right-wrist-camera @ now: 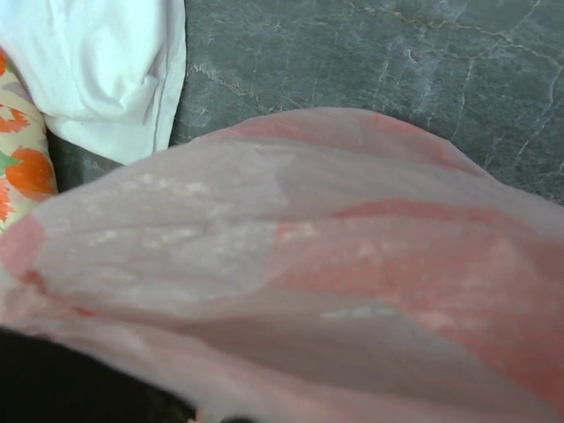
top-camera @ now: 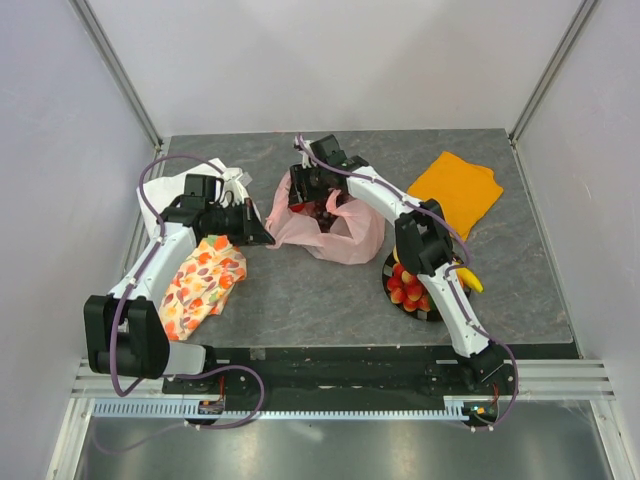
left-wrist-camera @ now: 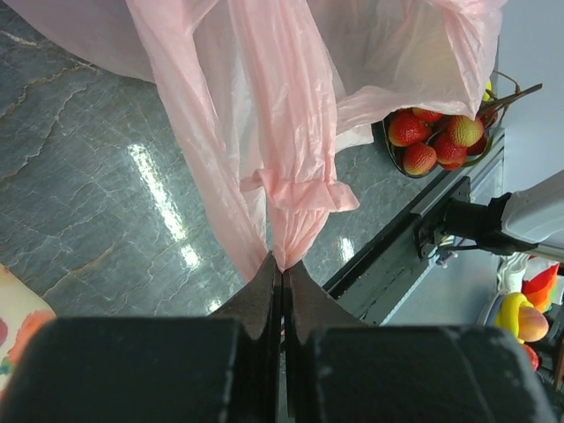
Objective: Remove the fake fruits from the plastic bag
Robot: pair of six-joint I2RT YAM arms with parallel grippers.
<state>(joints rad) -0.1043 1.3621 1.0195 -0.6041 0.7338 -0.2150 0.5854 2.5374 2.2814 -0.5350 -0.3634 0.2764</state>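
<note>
Bag (top-camera: pixel 345 235) pinched in my left fingers (left-wrist-camera: pixel 261 295), judged to brace its mouth open; right fingers (top-camera: pixel 303 190) at the mouth, width I cannot tell.

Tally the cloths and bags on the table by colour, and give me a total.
Pink: 1, the plastic bag
Plain orange: 1, the orange cloth
Floral orange pattern: 1, the floral cloth
White: 1, the white cloth
Total: 4
</note>
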